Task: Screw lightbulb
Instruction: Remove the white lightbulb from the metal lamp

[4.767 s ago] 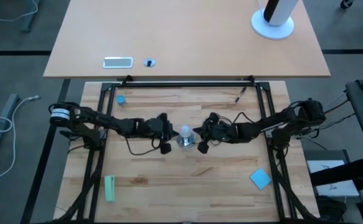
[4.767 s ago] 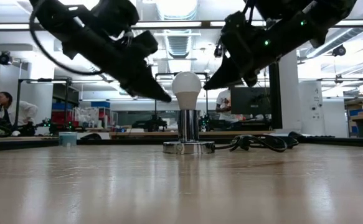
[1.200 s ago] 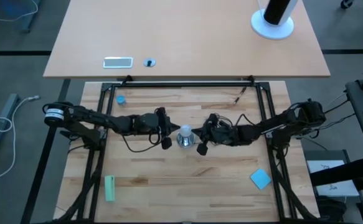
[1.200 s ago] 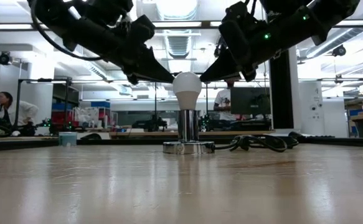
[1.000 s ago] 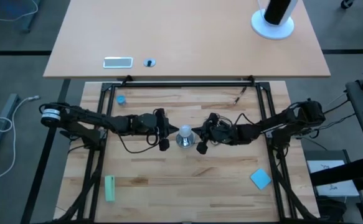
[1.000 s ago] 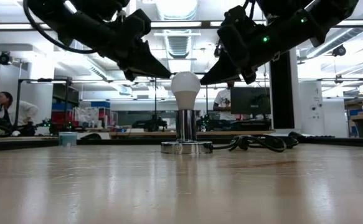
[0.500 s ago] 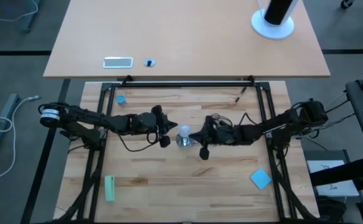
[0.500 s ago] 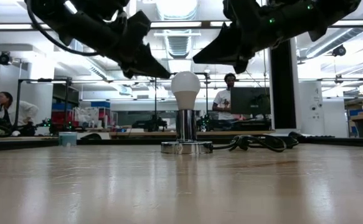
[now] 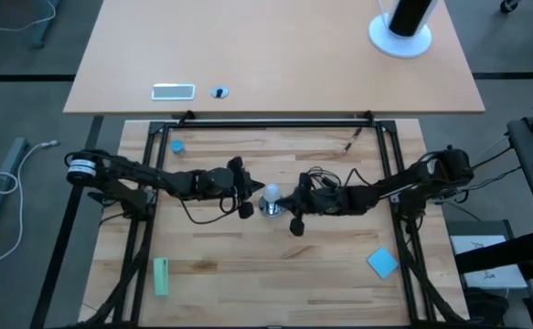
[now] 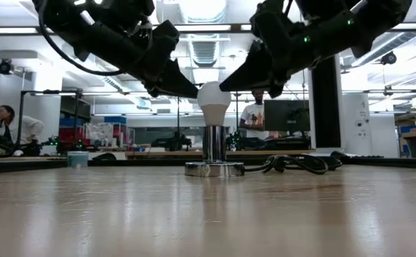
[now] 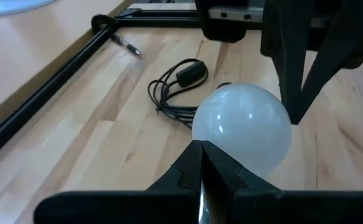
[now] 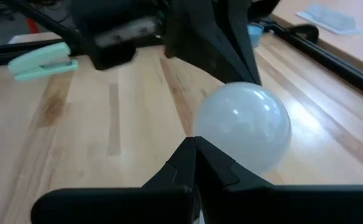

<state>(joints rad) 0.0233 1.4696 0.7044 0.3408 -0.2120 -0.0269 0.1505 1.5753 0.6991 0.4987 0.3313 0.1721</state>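
Lightbulb (image 10: 214,99) upright in silver socket (image 10: 214,145) at mid worktop (image 9: 275,256); likely light, smooth, slippery and fragile, best turned gently by the round head. Left gripper (image 10: 190,91) and right gripper (image 10: 227,86) both clenched, grasping nothing, tips pressed to opposite sides of the head, just above its widest part.

Hemmed in between left gripper (image 10: 190,91) and right gripper (image 10: 227,85), both pinched shut: lightbulb (image 10: 214,101) upright in socket (image 10: 215,153). Coiled black cord (image 10: 300,164) beyond right gripper; bare wood table (image 9: 248,256) nearer the camera.
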